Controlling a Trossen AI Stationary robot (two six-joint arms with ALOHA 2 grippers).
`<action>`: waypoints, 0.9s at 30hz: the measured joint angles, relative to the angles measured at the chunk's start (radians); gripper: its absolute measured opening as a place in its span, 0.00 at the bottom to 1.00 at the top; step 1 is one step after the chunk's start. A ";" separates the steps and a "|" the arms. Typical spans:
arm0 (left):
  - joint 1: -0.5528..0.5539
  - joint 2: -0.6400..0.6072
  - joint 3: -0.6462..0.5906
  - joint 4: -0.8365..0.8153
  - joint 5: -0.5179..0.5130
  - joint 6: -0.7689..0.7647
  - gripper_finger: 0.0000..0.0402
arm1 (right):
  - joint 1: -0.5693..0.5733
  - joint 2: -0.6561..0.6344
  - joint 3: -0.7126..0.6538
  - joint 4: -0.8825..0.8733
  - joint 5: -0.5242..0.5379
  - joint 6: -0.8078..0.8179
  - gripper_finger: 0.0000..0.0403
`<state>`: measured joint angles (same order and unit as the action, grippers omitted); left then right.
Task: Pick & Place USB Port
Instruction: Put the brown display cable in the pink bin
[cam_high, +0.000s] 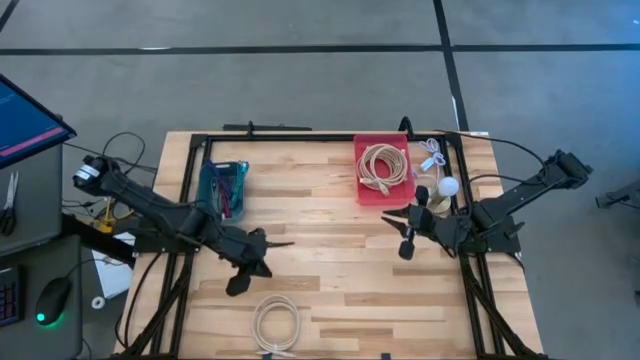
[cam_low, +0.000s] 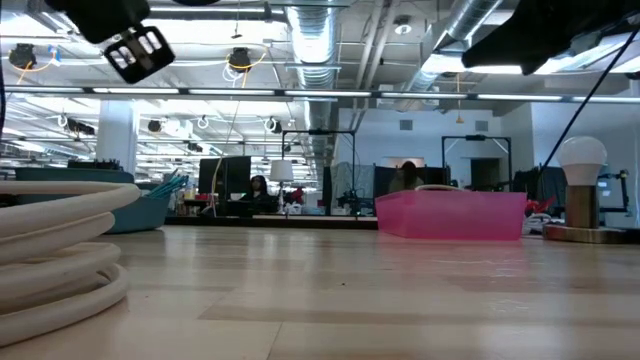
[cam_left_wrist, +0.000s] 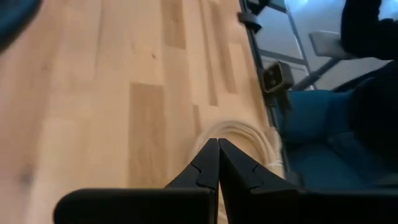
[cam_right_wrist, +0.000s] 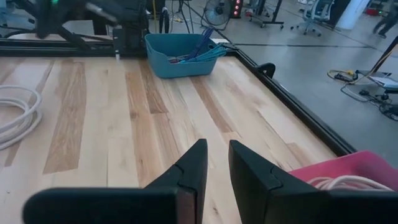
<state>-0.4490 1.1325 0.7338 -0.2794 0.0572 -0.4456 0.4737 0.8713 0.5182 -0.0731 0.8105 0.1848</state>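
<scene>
A cream coiled cable (cam_high: 275, 322) lies flat on the wooden table by its near edge; no USB port shows on it. My left gripper (cam_high: 240, 284) hovers just far of that coil, shut and empty, slanting down toward it; the coil (cam_left_wrist: 242, 134) lies beyond its tips. My right gripper (cam_high: 390, 216) hangs over the table's right part beside the red bin (cam_high: 383, 190). It points toward the left edge, its fingers (cam_right_wrist: 216, 146) a narrow gap apart with nothing between. A second cream coil (cam_high: 383, 165) rests in the red bin.
A blue bin (cam_high: 222, 188) with coloured cables stands at the far left. A white ball on a wooden stand (cam_high: 447, 186) and small white plugs (cam_high: 432, 155) sit right of the red bin. A black frame (cam_high: 190, 200) borders the table. Bare wood (cam_high: 330, 260) lies between the arms.
</scene>
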 joint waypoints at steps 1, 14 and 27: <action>-0.007 0.005 0.000 0.001 0.004 -0.019 0.01 | -0.003 0.000 0.000 0.000 0.000 0.001 0.15; -0.071 0.089 0.000 0.008 -0.011 -0.086 0.01 | -0.038 0.000 0.000 -0.001 0.000 0.046 0.15; -0.068 0.084 0.000 0.015 -0.004 -0.141 0.06 | -0.038 0.000 0.000 -0.002 -0.001 0.052 0.15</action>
<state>-0.5175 1.2169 0.7338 -0.2640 0.0528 -0.5864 0.4355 0.8712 0.5182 -0.0750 0.8097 0.2371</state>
